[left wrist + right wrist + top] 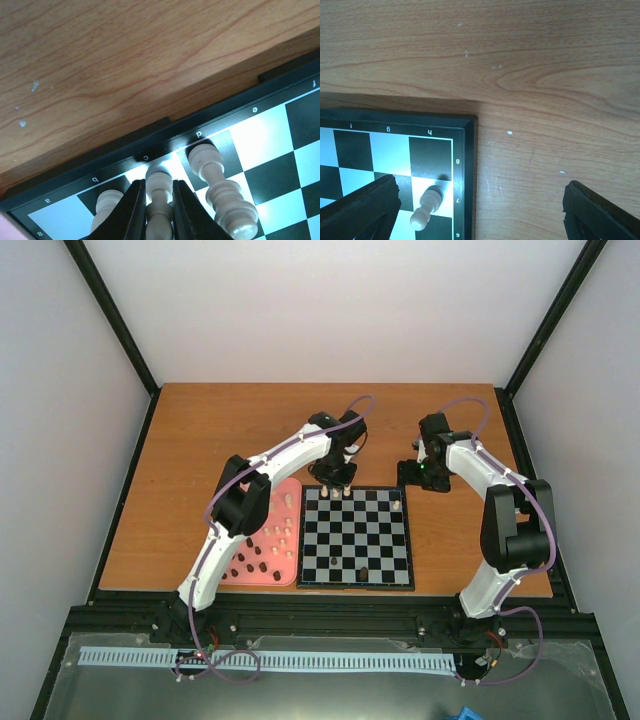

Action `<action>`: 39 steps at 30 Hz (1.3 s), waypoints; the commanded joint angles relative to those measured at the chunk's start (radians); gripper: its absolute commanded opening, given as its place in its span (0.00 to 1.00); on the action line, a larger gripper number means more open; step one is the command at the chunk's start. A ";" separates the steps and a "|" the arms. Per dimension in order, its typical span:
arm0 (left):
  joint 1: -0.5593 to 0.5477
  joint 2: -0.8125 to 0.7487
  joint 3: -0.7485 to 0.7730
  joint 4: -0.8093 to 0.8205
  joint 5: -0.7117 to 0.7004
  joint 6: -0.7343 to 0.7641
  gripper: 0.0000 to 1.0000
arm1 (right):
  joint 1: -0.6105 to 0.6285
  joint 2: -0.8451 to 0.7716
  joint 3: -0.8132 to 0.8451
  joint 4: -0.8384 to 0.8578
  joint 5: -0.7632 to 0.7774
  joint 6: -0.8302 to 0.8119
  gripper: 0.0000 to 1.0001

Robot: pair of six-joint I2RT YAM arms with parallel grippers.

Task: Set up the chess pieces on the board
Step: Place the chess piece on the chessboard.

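With your left pincer [158, 200] clenched on a cream piece [159, 181], seat it upright mid-square before releasing (the right pincer [480, 215] hangs open, empty), clear of the neighbouring pieces [220, 192].

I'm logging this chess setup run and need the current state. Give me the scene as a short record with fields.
left gripper: shut on a cream piece at the far row of the board, column c
neighbours: cream pieces on columns b and d
right gripper: open, empty, over the board's far right corner
lone cream piece: right-edge column, row 7
dark pieces: two on the near rows
pink tray: left of the board, holds cream and dark pieces
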 commanded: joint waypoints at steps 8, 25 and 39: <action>-0.011 0.025 0.045 -0.004 -0.015 0.015 0.14 | -0.007 -0.022 -0.005 0.008 -0.003 0.001 0.89; -0.012 0.015 0.052 0.002 -0.015 0.020 0.32 | -0.007 -0.026 -0.002 0.011 -0.014 -0.004 0.89; 0.006 0.030 0.137 -0.031 -0.101 0.022 0.47 | -0.008 -0.015 0.041 -0.004 -0.014 -0.011 0.89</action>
